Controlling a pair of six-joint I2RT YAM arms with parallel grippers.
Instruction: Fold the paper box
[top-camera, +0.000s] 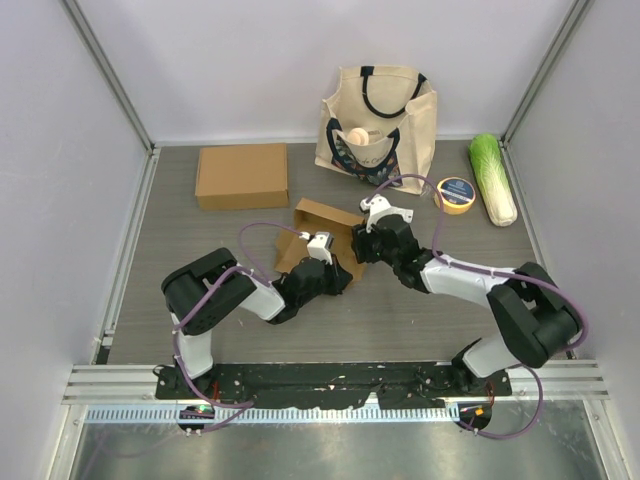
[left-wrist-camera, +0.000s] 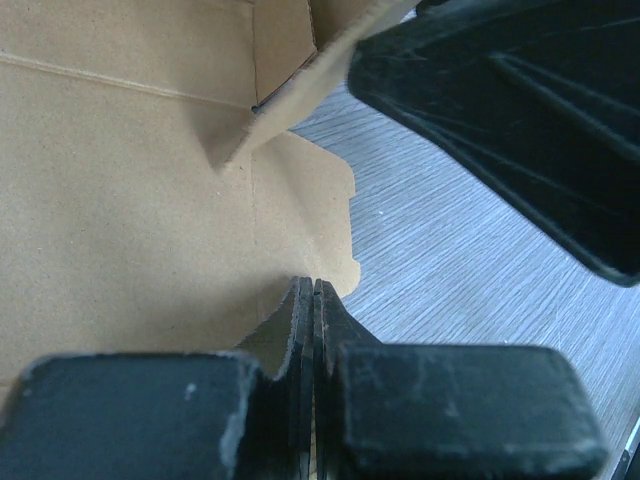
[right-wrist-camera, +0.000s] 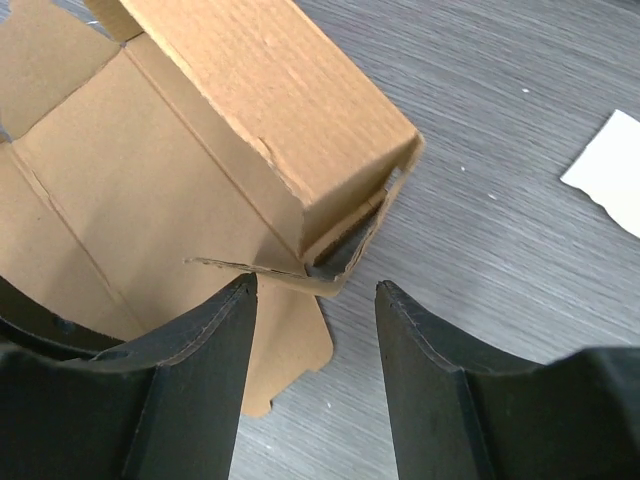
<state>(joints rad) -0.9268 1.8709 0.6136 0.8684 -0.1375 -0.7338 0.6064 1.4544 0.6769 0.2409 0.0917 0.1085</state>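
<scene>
The brown paper box (top-camera: 318, 232) lies part-folded at the table's middle, with its flaps open. My left gripper (top-camera: 335, 277) is at its near edge. In the left wrist view its fingers (left-wrist-camera: 300, 330) are pressed together over the box's inner panel (left-wrist-camera: 120, 200), with nothing between them. My right gripper (top-camera: 362, 247) is at the box's right corner. In the right wrist view it (right-wrist-camera: 315, 292) is open, its jaws standing either side of a loose flap at the box corner (right-wrist-camera: 330, 270). The right gripper's black body also fills the top right of the left wrist view (left-wrist-camera: 520, 120).
A flat closed cardboard box (top-camera: 242, 175) lies at the back left. A canvas tote bag (top-camera: 378, 125) stands at the back centre. A yellow tape roll (top-camera: 455, 195) and a napa cabbage (top-camera: 494, 178) lie at the right. A white paper scrap (right-wrist-camera: 612, 170) lies near the box.
</scene>
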